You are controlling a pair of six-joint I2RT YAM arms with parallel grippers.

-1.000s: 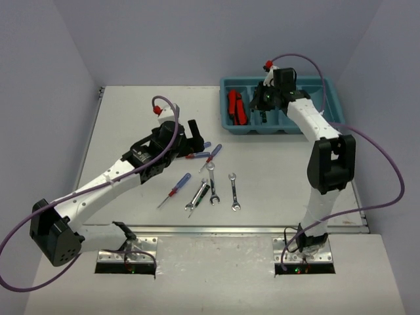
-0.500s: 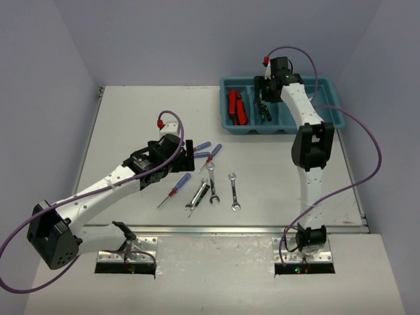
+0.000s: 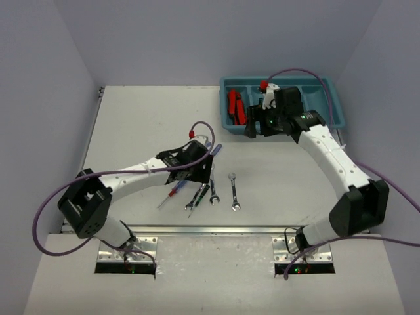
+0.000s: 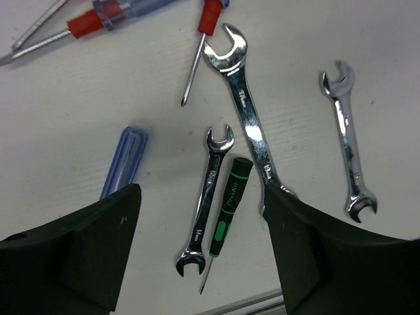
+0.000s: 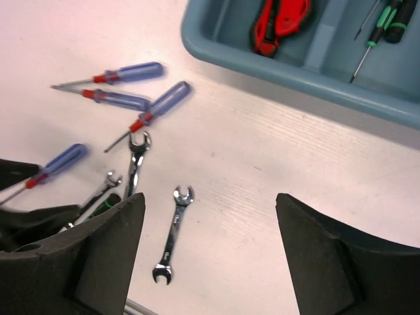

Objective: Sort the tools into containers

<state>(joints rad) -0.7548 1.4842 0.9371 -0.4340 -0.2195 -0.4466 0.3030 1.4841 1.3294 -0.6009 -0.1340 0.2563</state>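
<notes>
Silver wrenches (image 4: 249, 125) closely flank the thin black-green screwdriver (image 4: 228, 203).

Your left arm bends at the elbow and reaches inward, left gripper (image 4: 203, 197) facing down with jaws apart, while your right arm angles inward too, right gripper (image 5: 210, 203) spread wide and empty.

The top external camera looks steeply down from above the near edge of the surface (image 3: 144, 118), with the teal tray (image 3: 243, 80) far right. The left wrist camera hangs close over the wrenches (image 4: 251, 125), near-left of the tray. The right wrist camera, higher, shares those wrenches and the tray's near wall.
</notes>
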